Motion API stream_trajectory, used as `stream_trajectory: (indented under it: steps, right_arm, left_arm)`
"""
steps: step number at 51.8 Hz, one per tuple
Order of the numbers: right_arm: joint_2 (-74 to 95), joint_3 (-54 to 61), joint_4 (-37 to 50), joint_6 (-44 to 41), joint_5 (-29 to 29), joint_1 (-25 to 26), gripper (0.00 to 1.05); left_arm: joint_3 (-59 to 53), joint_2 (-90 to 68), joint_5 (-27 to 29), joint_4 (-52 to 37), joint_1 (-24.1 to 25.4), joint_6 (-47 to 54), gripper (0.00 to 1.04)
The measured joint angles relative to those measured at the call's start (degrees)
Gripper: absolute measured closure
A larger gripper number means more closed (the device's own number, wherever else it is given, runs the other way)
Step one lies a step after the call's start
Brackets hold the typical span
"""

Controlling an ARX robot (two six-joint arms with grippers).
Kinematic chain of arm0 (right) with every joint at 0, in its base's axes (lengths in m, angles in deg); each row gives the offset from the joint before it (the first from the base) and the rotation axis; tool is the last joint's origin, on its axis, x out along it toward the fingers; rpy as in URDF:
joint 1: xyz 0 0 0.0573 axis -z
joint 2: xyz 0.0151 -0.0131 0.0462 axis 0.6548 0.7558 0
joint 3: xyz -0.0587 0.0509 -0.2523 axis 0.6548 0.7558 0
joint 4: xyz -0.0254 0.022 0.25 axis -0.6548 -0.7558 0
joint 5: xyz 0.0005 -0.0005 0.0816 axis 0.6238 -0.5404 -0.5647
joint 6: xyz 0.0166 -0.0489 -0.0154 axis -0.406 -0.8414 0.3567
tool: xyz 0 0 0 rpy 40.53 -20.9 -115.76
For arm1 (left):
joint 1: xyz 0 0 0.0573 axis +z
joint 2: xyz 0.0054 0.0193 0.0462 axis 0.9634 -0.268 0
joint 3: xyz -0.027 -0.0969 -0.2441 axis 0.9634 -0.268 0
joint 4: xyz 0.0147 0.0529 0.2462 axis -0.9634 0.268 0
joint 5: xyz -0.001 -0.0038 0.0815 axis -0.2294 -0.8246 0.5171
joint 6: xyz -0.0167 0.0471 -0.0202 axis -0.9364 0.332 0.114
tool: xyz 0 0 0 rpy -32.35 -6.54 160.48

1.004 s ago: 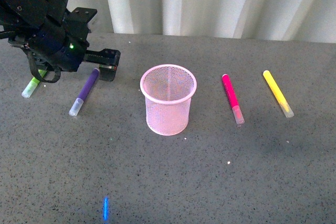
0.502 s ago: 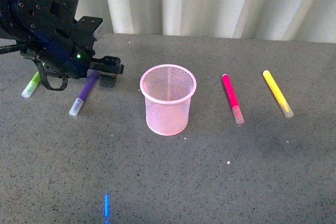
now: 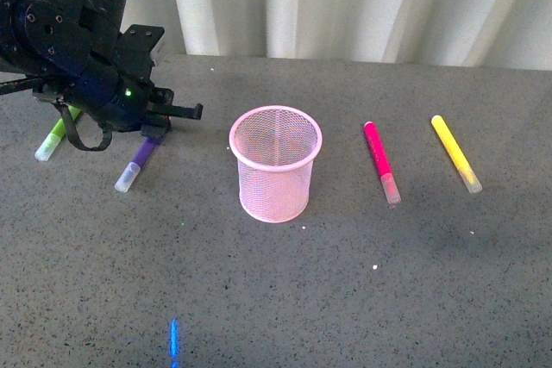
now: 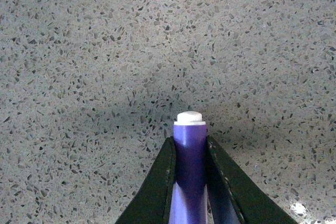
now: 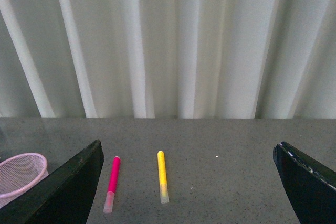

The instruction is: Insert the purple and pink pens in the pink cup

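The purple pen [image 3: 136,165] lies at the left of the table, its clear cap toward me. My left gripper [image 3: 160,127] is shut on its far end; in the left wrist view the purple barrel [image 4: 189,166] sits pinched between the black fingers [image 4: 160,182]. The pink cup [image 3: 275,162] stands upright in the middle and shows at the edge of the right wrist view [image 5: 18,174]. The pink pen [image 3: 380,161] lies right of the cup and also shows in the right wrist view [image 5: 111,183]. My right gripper [image 5: 189,182] is open and empty, held above the table.
A lime-green marker [image 3: 50,140] lies left of the purple pen, partly under my left arm. A yellow marker [image 3: 456,153] lies right of the pink pen, also in the right wrist view [image 5: 163,177]. A white curtain [image 3: 362,6] hangs behind the table.
My left gripper has dropped onto the purple pen's far end and closed on it. The pen has shifted slightly. The cup and the other markers have not moved.
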Motion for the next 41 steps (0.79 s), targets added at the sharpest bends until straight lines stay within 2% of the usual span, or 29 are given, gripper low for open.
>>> stream_trajectory:
  steps: [14, 31, 36, 41]
  right_arm:
    - [0.0, 0.0, 0.0, 0.0, 0.0, 0.0, 0.07]
    - [0.0, 0.0, 0.0, 0.02, 0.0, 0.0, 0.07]
    - [0.0, 0.0, 0.0, 0.02, 0.0, 0.0, 0.07]
    - [0.0, 0.0, 0.0, 0.02, 0.0, 0.0, 0.07]
  left_arm:
    - [-4.2, 4.66, -0.26, -3.43, 1.44, -4.55, 0.92]
    - [-10.51, 27.17, 0.74, -11.91, 4.5, -16.87, 0.92]
    - [-13.97, 36.09, 1.81, -14.27, 2.6, -20.81, 0.92]
    - [-17.35, 43.91, 2.84, -15.76, -2.43, -24.11, 0.92]
